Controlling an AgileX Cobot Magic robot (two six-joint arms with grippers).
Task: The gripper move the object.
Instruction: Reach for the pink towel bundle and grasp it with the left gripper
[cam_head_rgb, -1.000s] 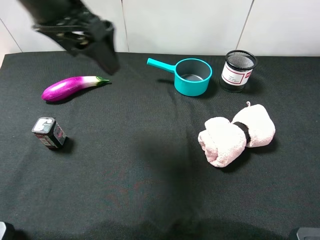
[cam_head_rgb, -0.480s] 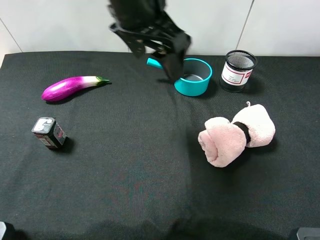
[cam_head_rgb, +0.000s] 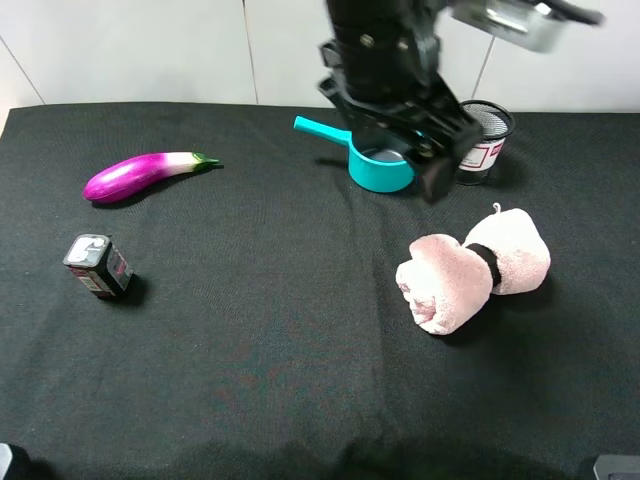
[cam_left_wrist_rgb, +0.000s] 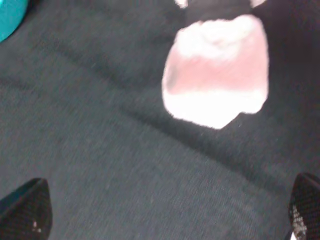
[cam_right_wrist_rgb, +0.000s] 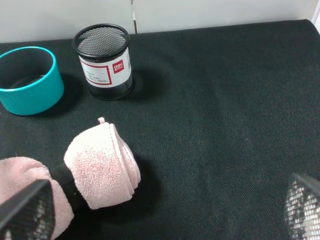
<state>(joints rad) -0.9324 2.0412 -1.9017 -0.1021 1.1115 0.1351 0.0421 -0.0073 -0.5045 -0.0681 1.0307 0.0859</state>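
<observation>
The object, a pale pink rolled towel pinched by a black band, lies on the black cloth at the right. The big black left arm reaches across the teal pot, and its gripper hangs in the air just up and left of the towel, apart from it. In the left wrist view the towel lies ahead of the gripper, whose fingertips stand far apart and empty. The right gripper is open too, with the towel lying ahead of it.
A purple eggplant lies at the far left, with a small black box nearer the front. A black mesh pen cup stands behind the towel, beside the pot; the cup also shows in the right wrist view.
The left arm has swept from the far left corner across the back of the table to above the teal pot, near the towel. Nothing on the table has moved.
</observation>
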